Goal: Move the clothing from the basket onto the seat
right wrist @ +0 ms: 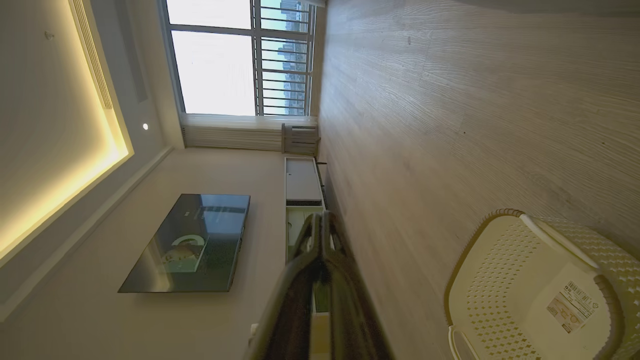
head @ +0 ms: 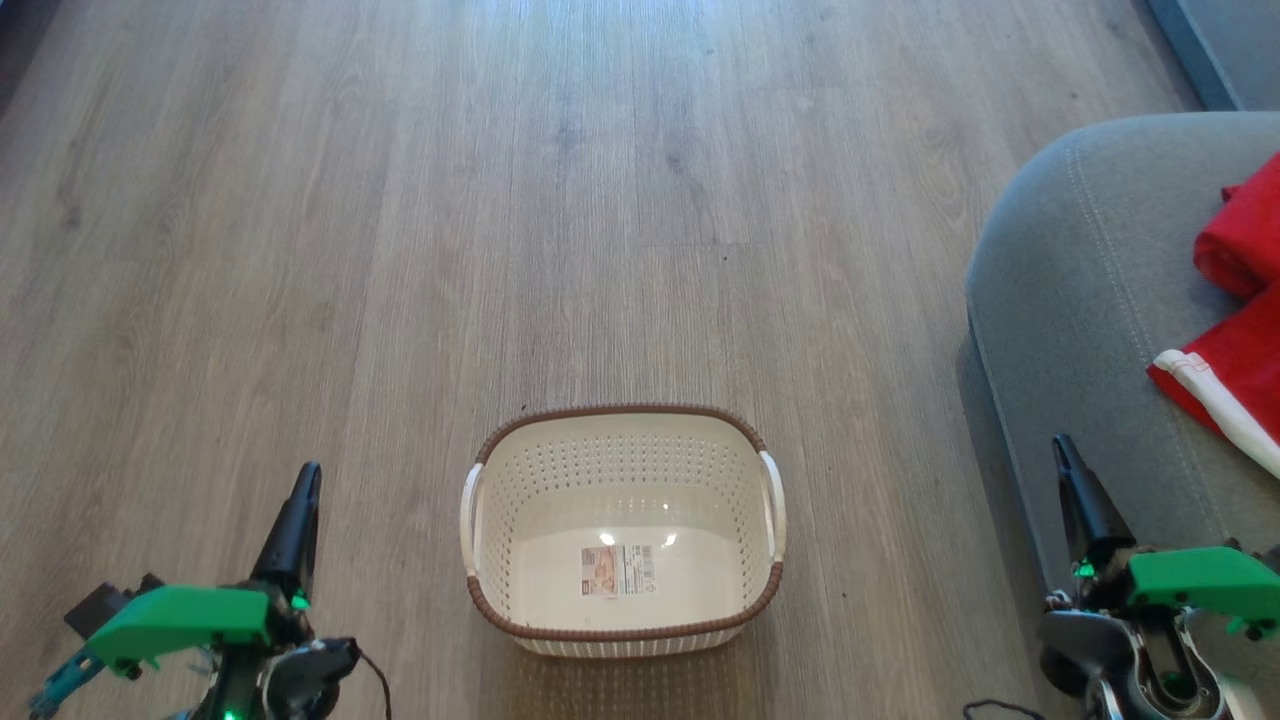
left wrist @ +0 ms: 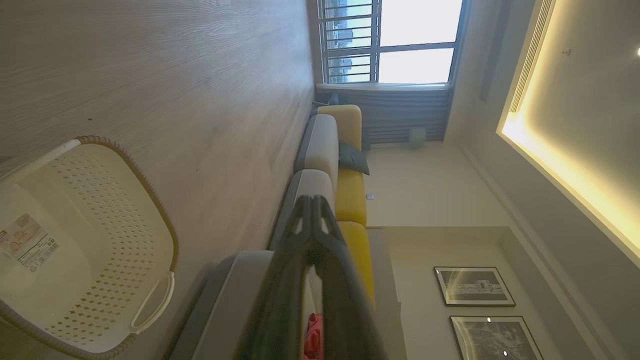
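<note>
While standing on wood floor [head: 400, 200], one basket [head: 620, 470], holding just one label sticker [head: 617, 571]. Off to its right, one grey seat [head: 1070, 300] bearing clothing [head: 1235, 370] in two red bunches. Left gripper [head: 310, 475] and right gripper [head: 1062, 448]: both jaws pressed together, gripping nothing.
</note>
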### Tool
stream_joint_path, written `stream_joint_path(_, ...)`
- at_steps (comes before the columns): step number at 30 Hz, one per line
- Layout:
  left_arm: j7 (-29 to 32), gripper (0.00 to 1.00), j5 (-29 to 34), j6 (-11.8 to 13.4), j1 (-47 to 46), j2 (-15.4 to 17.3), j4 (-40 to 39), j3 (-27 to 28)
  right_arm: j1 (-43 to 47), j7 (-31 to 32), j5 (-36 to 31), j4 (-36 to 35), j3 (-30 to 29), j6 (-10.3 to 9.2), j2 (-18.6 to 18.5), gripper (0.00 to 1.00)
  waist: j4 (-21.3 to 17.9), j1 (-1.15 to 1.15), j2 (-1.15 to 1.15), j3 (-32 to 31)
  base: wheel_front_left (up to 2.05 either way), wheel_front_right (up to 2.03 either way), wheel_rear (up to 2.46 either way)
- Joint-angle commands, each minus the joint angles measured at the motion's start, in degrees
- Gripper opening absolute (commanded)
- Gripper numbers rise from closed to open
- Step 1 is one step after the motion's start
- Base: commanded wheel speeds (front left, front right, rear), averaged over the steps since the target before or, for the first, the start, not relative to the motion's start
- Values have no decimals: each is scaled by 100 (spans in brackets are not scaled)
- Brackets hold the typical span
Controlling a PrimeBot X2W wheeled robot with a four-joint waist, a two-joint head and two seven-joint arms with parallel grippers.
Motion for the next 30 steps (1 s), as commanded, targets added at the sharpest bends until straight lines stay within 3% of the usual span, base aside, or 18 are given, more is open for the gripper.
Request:
stream_joint_path(1,70,0,-171,-53,-324,34,-209,237,-323,65,176,-240,81,0,7,0,-1,0,0,0,0,0,0)
stream_joint_path(30,91,0,-254,-58,-328,33,-216,247,-325,86,266,-251,75,0,12,0,-2,0,0,-1,0,0,0)
